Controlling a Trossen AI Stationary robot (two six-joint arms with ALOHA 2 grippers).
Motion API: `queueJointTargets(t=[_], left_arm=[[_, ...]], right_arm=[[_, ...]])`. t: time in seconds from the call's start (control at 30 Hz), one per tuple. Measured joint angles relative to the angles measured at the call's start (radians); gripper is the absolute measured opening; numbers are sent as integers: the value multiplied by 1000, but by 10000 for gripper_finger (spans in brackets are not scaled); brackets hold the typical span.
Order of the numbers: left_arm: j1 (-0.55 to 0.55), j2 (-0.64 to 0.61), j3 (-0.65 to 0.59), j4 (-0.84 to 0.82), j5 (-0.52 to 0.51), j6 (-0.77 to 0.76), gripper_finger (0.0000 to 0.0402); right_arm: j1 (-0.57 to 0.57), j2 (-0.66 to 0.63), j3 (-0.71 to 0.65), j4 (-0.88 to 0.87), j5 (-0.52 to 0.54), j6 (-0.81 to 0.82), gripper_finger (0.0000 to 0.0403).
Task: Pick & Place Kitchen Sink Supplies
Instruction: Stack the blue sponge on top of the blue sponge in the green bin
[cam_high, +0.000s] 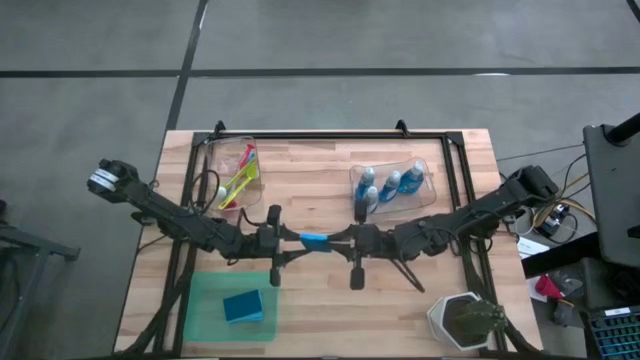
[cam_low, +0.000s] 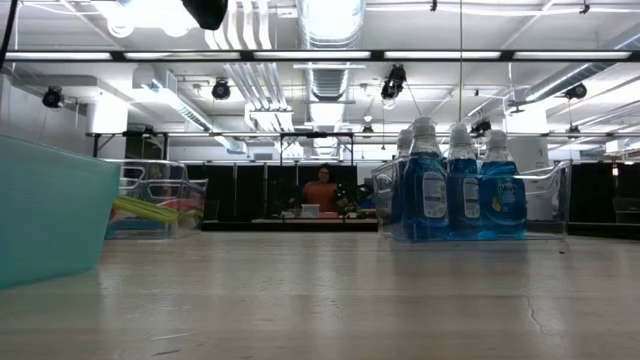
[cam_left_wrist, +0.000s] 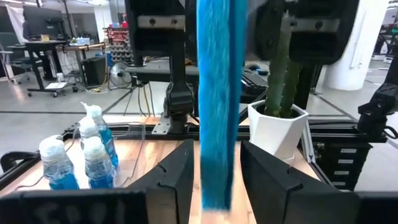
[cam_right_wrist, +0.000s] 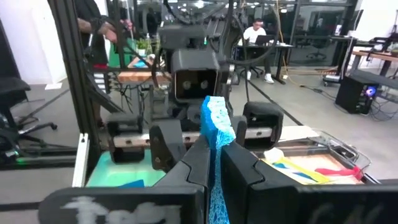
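Sponge (cam_high: 314, 240) hangs between both end effectors mid-table, hidden from the low view: right end effector (cam_right_wrist: 214, 163) clamped on it, left end effector (cam_left_wrist: 214, 163) apart around it (another sponge (cam_high: 243, 306) lies in the green tray (cam_high: 205, 318)).

We see blue sponge (cam_high: 314, 240) at counter centre, held on edge above surface, pinched in right pincer (cam_right_wrist: 214, 163), its other end between left pincer (cam_left_wrist: 214, 177) fingers. Second blue sponge (cam_high: 242, 306) lies flat at 7 o'clock. Four blue bottles (cam_high: 388, 185) with pale caps stand clustered at 1 o'clock. Yellow-green and pink brushes (cam_high: 238, 178) lie together at 11 o'clock.
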Motion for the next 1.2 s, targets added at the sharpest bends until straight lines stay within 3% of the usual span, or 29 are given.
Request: queueJointTargets(t=[0.27,0.53,0.67,0.83,0.97,1.1,1.2], left_arm=[[1,0,0,-11,42,-1,114],[1,0,0,-31,44,4,32],[-5,-18,0,-107,55,-8,7],[-11,-95,0,-303,86,-147,16],[-13,-186,0,-526,247,-332,19],[-24,-281,0,-761,561,-546,20],[-58,-324,0,-921,729,-716,20]], right_arm=[[-2,43,38,9,8,-36,18],[-2,44,40,-1,8,15,23],[-1,44,40,-43,8,46,49],[12,44,40,-87,9,28,95],[11,44,40,-92,10,-7,123],[11,44,37,-106,11,-33,141],[11,49,35,-107,11,-25,148]])
